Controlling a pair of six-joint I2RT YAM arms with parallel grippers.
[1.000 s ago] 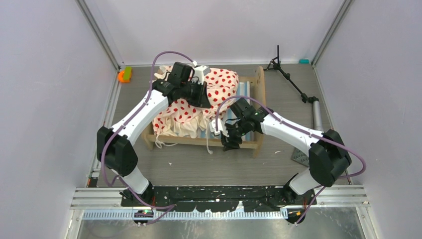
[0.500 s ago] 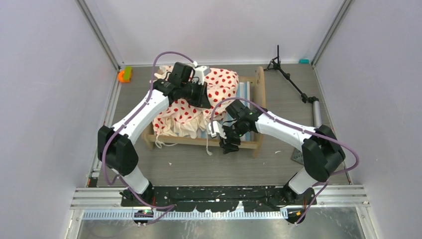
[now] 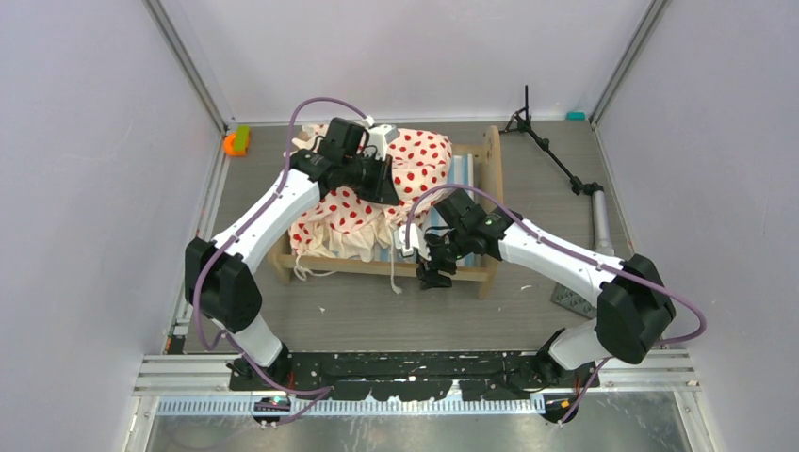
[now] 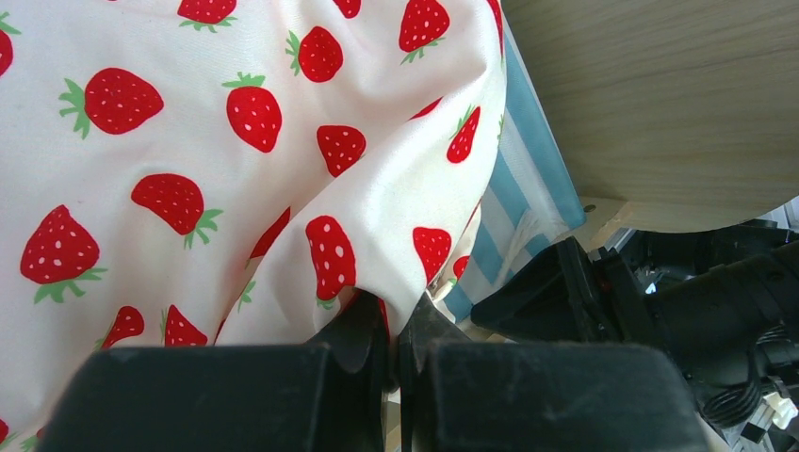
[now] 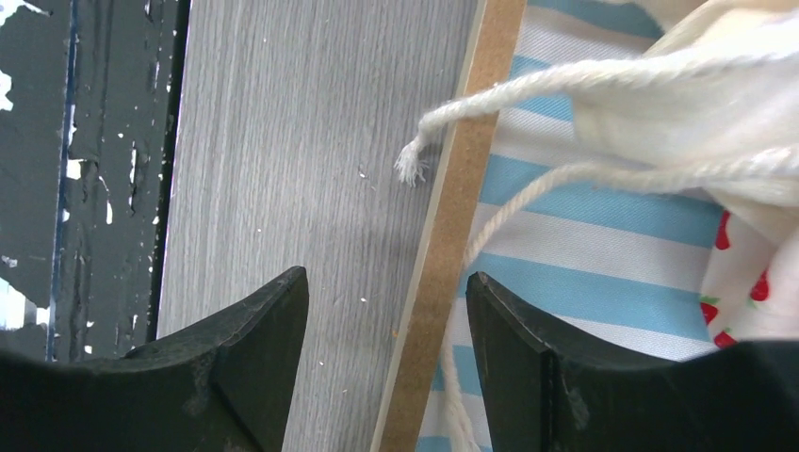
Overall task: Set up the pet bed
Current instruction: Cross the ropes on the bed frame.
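Top external view: the pet bed [image 3: 491, 155], a small light-wood frame, sits mid-table on the grey table [image 3: 358, 315], with a rounded end board at its right. On it lies the blue-and-white striped mattress [image 3: 459, 174]. The cream strawberry-print bedding [image 3: 419, 151] covers most of the mattress, bunched in a heap over the left and middle of the bed.

The left gripper [image 3: 382, 184] is over that heap. In the left wrist view its fingers [image 4: 363, 334] are clenched on a fold of the bedding, with the mattress edge and a wooden board just beyond.

The right gripper [image 3: 429, 270] is at the near side rail [image 5: 450, 235]. Its jaws stand apart and grasp nothing, one finger over the table and the other over the mattress, straddling the rail. A frayed white cord [image 5: 490, 104] from the bedding crosses the rail.

A black tripod stand [image 3: 551, 155] lies at the far right. An orange block [image 3: 236, 142] sits in the far left corner.
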